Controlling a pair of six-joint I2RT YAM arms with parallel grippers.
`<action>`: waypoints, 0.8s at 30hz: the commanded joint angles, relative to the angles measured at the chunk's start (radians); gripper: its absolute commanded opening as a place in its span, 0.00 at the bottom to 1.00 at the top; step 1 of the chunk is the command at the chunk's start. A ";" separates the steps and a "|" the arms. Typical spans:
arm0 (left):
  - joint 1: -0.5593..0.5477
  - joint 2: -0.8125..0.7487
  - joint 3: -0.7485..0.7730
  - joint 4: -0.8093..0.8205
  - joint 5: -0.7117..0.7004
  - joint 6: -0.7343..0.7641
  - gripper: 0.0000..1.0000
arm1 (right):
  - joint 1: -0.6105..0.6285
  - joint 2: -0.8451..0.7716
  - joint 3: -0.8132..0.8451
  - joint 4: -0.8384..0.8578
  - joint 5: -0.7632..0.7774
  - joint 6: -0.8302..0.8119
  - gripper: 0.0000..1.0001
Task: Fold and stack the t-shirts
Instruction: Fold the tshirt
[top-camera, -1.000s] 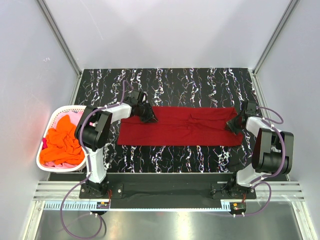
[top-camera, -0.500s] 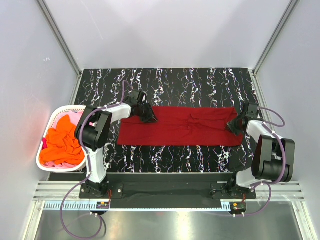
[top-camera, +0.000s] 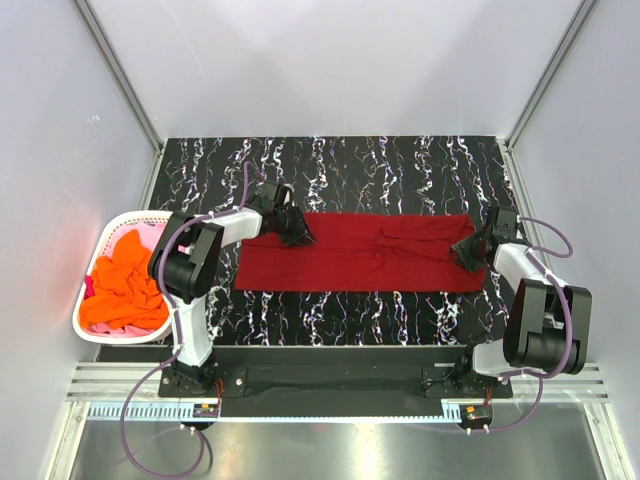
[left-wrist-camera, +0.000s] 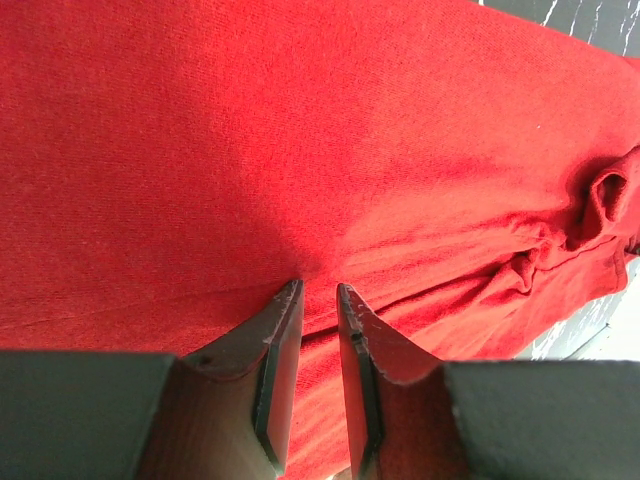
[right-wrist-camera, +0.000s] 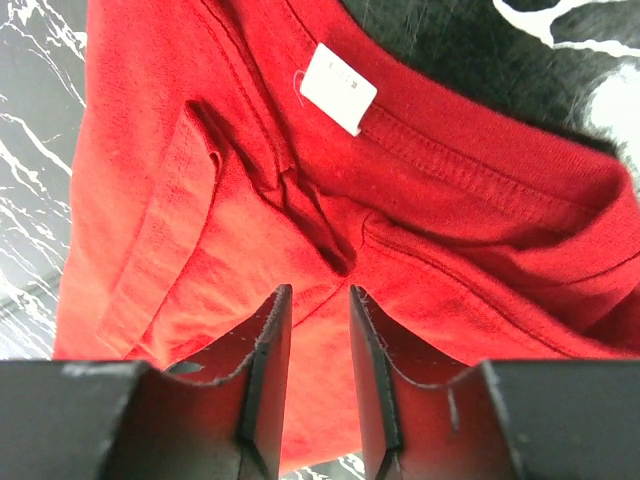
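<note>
Dark red cotton t-shirt (top-camera: 360, 252) lies flat on the black white-veined table (top-camera: 350, 165), folded into a long band running left to right between the two arms.

Change in the last second: right gripper (top-camera: 468, 250) was clamped shut at the collar end a moment ago, and now its fingers stand parted. Right wrist view shows a clear gap with nothing in it. Ribbed neckline and small white sewn-in label (right-wrist-camera: 338, 88) sit just ahead of the tips, slightly rumpled. Judged a release; that end has been laid down.

Left gripper (top-camera: 297, 232) has not shifted. It is low over the shirt's left part, well in from the corner, fingers a narrow slit apart, tips close to the cloth, no fold visibly caught.

The band itself has not moved between frames.

Meaning for the task: with both ends free, the lengthwise fold looks finished and a crosswise fold likely follows. Bright orange and pink shirts (top-camera: 120, 285) wait heaped in the white plastic basket (top-camera: 85, 300) at left, so most of the stack is not yet done.
</note>
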 joint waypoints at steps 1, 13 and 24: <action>0.008 -0.011 -0.039 -0.023 -0.048 0.018 0.28 | 0.013 0.013 0.032 -0.007 0.018 0.052 0.37; 0.006 -0.008 -0.053 -0.003 -0.039 0.007 0.28 | 0.035 0.105 0.028 0.042 0.089 0.049 0.35; 0.006 -0.002 -0.050 -0.002 -0.045 0.008 0.28 | 0.035 0.110 0.044 0.085 0.097 0.017 0.07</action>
